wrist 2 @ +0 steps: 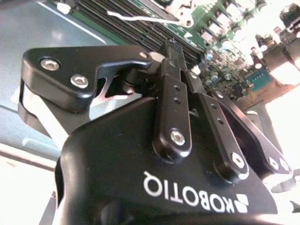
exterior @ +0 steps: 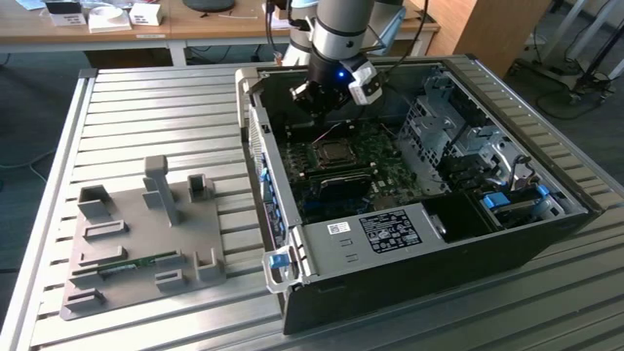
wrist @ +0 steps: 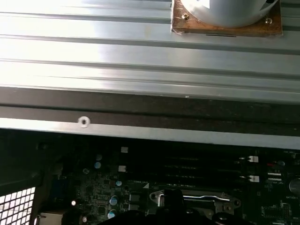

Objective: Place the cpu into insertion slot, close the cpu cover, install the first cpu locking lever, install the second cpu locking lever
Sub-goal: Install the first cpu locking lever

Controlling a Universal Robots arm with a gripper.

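One arm (exterior: 341, 29) is on my feed, and its gripper (exterior: 318, 110) hangs inside the open computer case (exterior: 419, 285), above the far end of the green motherboard (exterior: 395, 183). The gripper is closed and holding nothing. In the second wrist view the gripper (wrist 2: 172, 47) points down toward the long black memory slots (wrist 2: 136, 30). The insertion slot (exterior: 337, 152) sits on the board just beside the gripper's shadowed spot, apart from it. The cpu cover (exterior: 316, 155) seems to lie flat over it. I cannot make out whether the cpu is under its window. The case stands on a slatted metal table (exterior: 146, 117), with a grey fixture tray (exterior: 137, 241) well apart at the exterior view's left.
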